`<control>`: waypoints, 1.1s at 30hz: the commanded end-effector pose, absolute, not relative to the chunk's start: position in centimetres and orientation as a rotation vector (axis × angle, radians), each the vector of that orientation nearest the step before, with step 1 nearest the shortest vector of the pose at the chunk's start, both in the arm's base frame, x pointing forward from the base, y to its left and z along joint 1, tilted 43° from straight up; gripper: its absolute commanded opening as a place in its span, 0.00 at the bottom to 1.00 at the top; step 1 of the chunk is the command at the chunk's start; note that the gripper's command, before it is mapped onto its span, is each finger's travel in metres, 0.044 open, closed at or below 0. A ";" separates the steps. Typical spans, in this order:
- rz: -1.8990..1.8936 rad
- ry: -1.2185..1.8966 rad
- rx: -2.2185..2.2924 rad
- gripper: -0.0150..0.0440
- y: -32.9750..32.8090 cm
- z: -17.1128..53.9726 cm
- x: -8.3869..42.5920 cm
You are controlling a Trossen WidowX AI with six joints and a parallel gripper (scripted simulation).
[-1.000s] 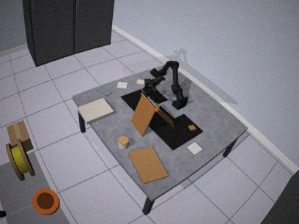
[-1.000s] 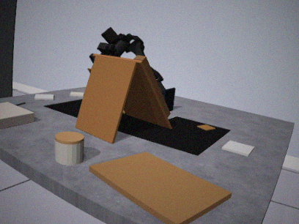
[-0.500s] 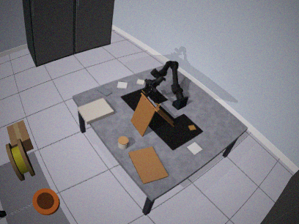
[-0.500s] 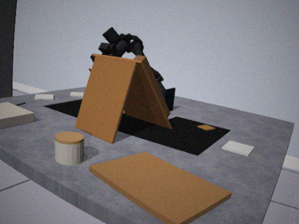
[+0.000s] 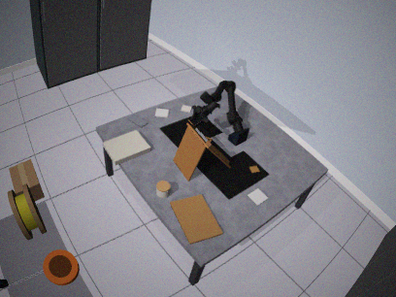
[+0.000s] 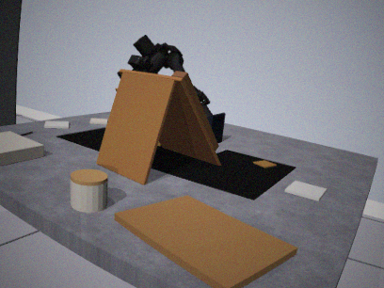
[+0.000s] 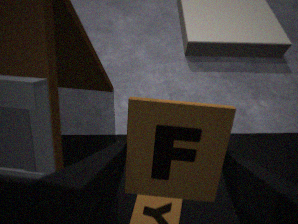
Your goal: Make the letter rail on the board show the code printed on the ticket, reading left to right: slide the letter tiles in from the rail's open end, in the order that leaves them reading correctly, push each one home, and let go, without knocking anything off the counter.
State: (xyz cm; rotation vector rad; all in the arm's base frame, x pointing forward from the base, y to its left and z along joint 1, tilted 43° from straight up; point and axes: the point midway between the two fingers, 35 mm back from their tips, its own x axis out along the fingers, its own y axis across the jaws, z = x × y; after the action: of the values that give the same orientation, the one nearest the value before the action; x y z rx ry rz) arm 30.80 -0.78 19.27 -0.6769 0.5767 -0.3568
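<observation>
Taking the top view from left to right, a thick cream slab (image 5: 127,146) (image 6: 18,148) (image 7: 234,22) lies by the tabletop's left corner, with two white cards (image 5: 162,113) (image 5: 186,109) (image 6: 56,124) (image 6: 99,121) near the upper-left edge. A pale jar with an orange lid (image 5: 163,189) (image 6: 88,190) stands upright near the lower-left edge, and a flat orange panel (image 5: 196,218) (image 6: 207,237) lies towards the bottom corner. The tent-shaped orange board (image 5: 190,152) (image 6: 136,124) (image 7: 25,37) stands mid-table, partly over a black mat (image 5: 233,183) (image 6: 235,180). At its upper end, the gripper (image 5: 196,116) (image 6: 123,74) (image 7: 174,153) is partly open, closed onto the F tile (image 7: 177,149), which is upright and apart from the board in the wrist view. A Y tile (image 7: 156,210) shows beneath the F tile's lower edge; whether they touch I cannot tell. The arm (image 5: 232,102) (image 6: 174,56) stands towards the upper-right edge. Farther right, a small orange tile (image 5: 254,169) (image 6: 264,164) lies on the mat, and another white card (image 5: 257,196) (image 6: 306,190) lies near the lower-right edge.
</observation>
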 end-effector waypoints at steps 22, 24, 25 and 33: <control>-0.358 0.577 -0.676 0.25 0.2 18.3 30.9; -0.358 0.577 -0.676 0.25 0.3 18.3 30.9; -0.358 0.577 -0.676 0.25 0.3 18.2 30.9; -0.358 0.577 -0.676 0.25 0.6 18.0 31.0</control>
State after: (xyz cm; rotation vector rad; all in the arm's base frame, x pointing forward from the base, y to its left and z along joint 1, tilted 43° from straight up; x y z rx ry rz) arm 31.01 0.45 18.14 -0.6764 0.5773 -0.3562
